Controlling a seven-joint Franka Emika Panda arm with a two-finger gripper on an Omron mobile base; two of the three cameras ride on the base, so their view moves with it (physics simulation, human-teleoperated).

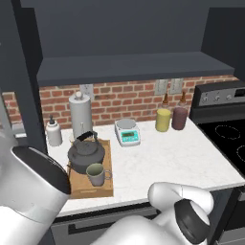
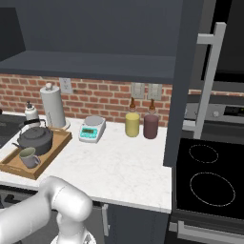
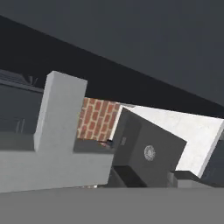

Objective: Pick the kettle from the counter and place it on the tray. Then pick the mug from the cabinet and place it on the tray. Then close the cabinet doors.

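Note:
The dark grey kettle (image 1: 86, 152) (image 2: 35, 138) stands on the wooden tray (image 1: 91, 191) (image 2: 19, 170) at the left of the white counter (image 1: 167, 158) (image 2: 119, 167). The grey-green mug (image 1: 95, 174) (image 2: 28, 157) sits on the tray just in front of the kettle. Above, the cabinet (image 1: 129, 67) (image 2: 95, 64) is open. Its left door (image 1: 24, 72) swings out at the left and its right door (image 2: 183, 81) at the right, with its silver handle (image 2: 209, 71). My arm's white link (image 1: 28, 186) reaches left, out of the picture. In the hand view a silver bar handle (image 3: 57, 118) looms very close.
A paper towel roll (image 1: 80, 115) (image 2: 52, 107) and a white bottle (image 1: 53, 133) stand behind the tray. A kitchen scale (image 1: 127, 131), a yellow canister (image 1: 163, 119) and a maroon canister (image 1: 179, 118) line the brick wall. The black stove (image 1: 229, 139) (image 2: 209, 181) is at the right.

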